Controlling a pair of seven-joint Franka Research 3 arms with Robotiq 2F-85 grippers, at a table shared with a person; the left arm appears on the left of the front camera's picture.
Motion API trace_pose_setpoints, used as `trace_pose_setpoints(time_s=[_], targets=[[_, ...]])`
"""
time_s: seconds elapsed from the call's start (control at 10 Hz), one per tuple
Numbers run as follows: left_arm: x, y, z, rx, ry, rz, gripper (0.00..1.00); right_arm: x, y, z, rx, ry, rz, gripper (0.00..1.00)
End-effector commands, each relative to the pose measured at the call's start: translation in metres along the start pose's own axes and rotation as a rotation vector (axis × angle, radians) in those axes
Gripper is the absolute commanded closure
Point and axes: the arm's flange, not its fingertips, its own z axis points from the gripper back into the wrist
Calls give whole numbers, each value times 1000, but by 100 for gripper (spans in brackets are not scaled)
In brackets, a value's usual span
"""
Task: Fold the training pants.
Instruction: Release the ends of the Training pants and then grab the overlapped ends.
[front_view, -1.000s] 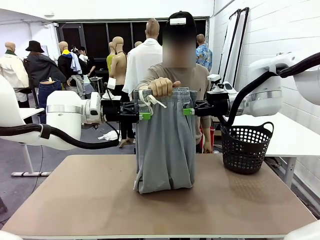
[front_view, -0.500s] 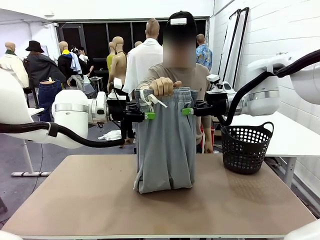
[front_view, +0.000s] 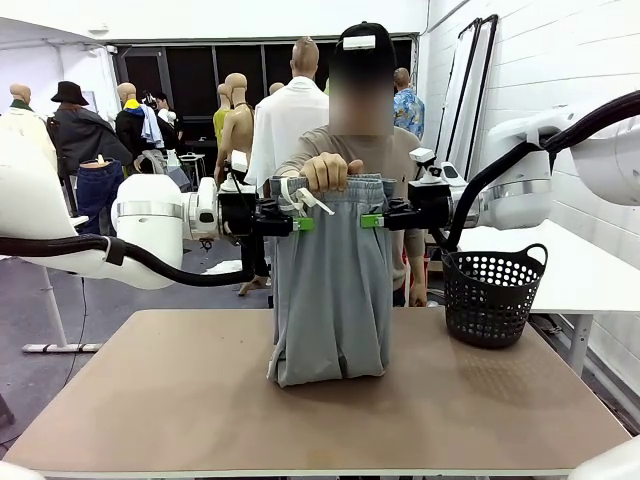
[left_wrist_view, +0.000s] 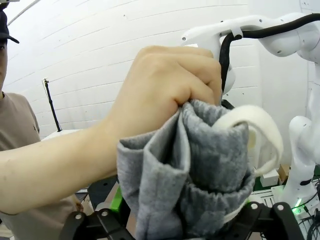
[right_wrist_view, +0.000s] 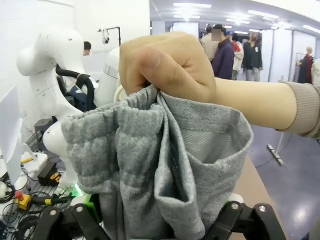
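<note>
Above the middle of the surface, the training pants hang upright as a narrow grey column, their lower end resting on the tabletop. At the twelve o'clock end of the garment, a person's hand bunches the gathered waistband in a closed fist, and the white drawstring loops out toward eight o'clock of that fist. The left claw reaches in level from nine o'clock and meets the pants' edge just below the waistband. The right claw does the same from three o'clock, so the two face each other across the cloth. In the left wrist view, the black fingers stand spread wide at the bottom, with the bunched grey fabric and the drawstring loop between them and the fist above at twelve o'clock. The right wrist view gives the same picture: its fingers are spread wide with folds of the waistband between them, and the fist grips the cloth at twelve o'clock. Neither claw is pressed together on the fabric. A black perforated basket stands on the surface at three o'clock of the pants, well apart from them.
</note>
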Motion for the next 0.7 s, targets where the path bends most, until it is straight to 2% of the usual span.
trace_pose_setpoints(time_s=[0.0, 0.3, 0.4, 0.6], targets=[[2, 1, -6, 5, 2, -34, 24, 0, -7, -7, -9, 36, 36, 38], [2, -1, -8, -23, 28, -35, 82, 2, -8, -6, -11, 31, 41, 98], [2, -1, -8, -24, 27, -30, 100, 3, -8, -6, -11, 24, 40, 100], [3, -1, -7, -11, 27, -34, 100, 4, -7, -5, -4, 26, 32, 100]])
